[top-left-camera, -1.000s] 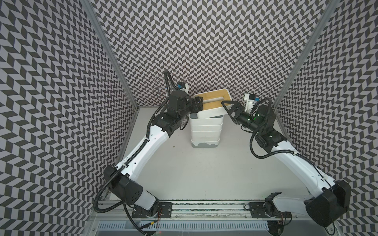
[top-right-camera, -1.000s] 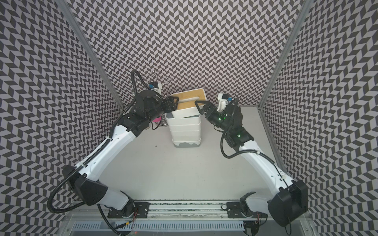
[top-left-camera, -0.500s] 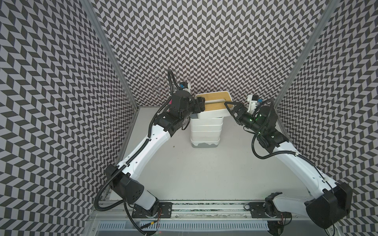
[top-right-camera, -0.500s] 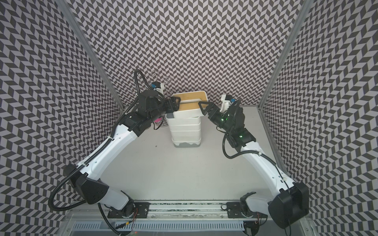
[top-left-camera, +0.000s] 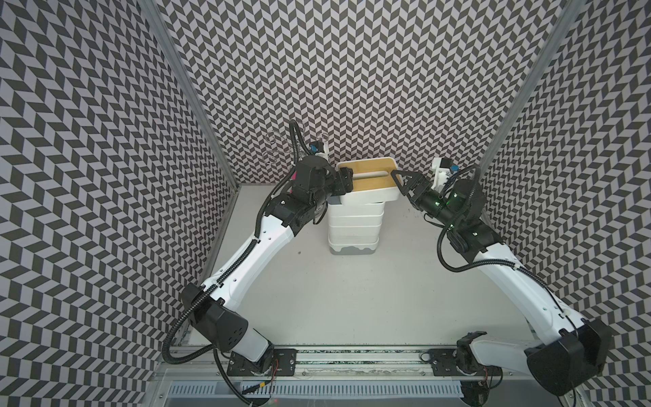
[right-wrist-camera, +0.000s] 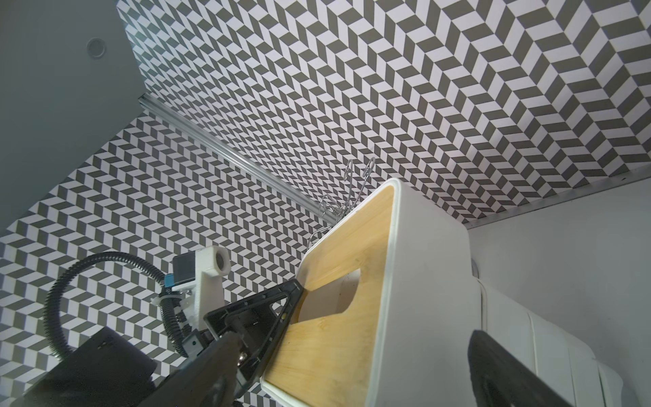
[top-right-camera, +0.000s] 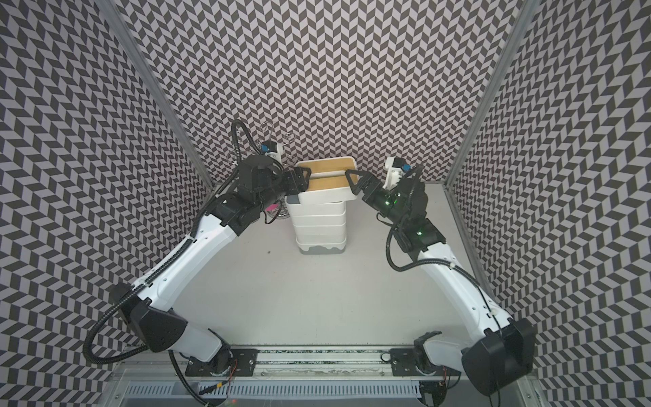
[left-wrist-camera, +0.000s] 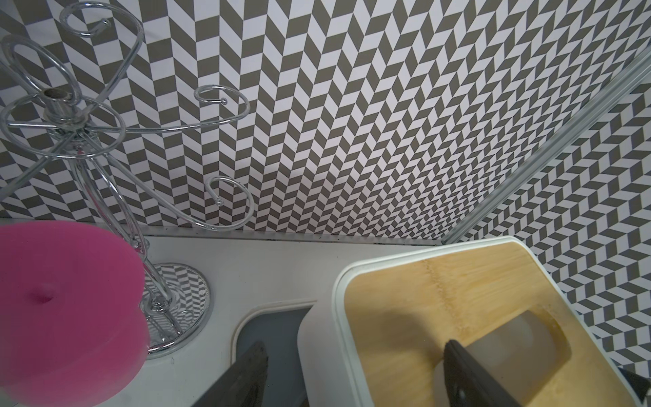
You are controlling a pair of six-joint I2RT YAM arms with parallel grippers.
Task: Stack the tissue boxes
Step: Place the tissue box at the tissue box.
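Note:
Several white tissue boxes stand in a stack [top-left-camera: 354, 225] [top-right-camera: 318, 225] at the back middle. The top tissue box [top-left-camera: 373, 183] [top-right-camera: 331, 183] has a tan bamboo lid and lies nearly level, shifted right, baring a corner of the grey lid below [left-wrist-camera: 278, 324]. My left gripper [top-left-camera: 343, 186] [left-wrist-camera: 355, 345] is open astride its left end wall, one finger in the lid slot and one outside. My right gripper [top-left-camera: 400, 186] [right-wrist-camera: 357, 336] stands open, wide astride the right end, one finger over the lid and one low beside the stack. Whether these fingers touch is unclear.
A chrome wire rack [left-wrist-camera: 70, 116] [top-left-camera: 281, 148] stands at the back left, close behind my left wrist. A pink round object [left-wrist-camera: 63, 299] sits beside its base. The patterned back wall runs just behind the stack, and the side walls hem in both arms.
The bamboo-lidded box was tilted with its right end raised; it has levelled out and come down towards the stack. The right gripper moved a little to the right; the left hardly moved.

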